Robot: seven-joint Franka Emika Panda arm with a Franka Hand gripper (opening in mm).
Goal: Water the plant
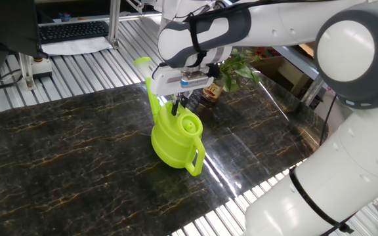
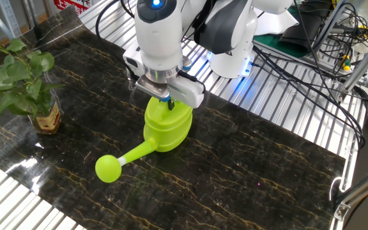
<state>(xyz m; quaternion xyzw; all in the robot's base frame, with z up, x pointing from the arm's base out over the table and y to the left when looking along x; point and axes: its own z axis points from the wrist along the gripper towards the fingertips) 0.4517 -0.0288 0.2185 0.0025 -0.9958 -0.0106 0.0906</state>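
Observation:
The plant (image 2: 19,75) has broad green leaves and stands in a small brown jar (image 2: 46,117) at the left edge of the dark marble table (image 2: 254,160). In one fixed view the plant (image 1: 239,65) sits behind the arm. A lime-green watering can (image 2: 167,125) is in the middle of the table, its long spout ending in a round ball (image 2: 108,168) that points toward the front-left. My gripper (image 2: 166,100) comes down from above and is shut on the top of the can (image 1: 172,139), its fingers (image 1: 175,106) at the can's upper rim.
A keyboard (image 1: 73,29) and papers lie on the slatted metal bench behind the table. Bundled cables (image 2: 312,38) and the arm's base (image 2: 232,61) stand at the far side. A cardboard box (image 1: 272,65) sits near the plant.

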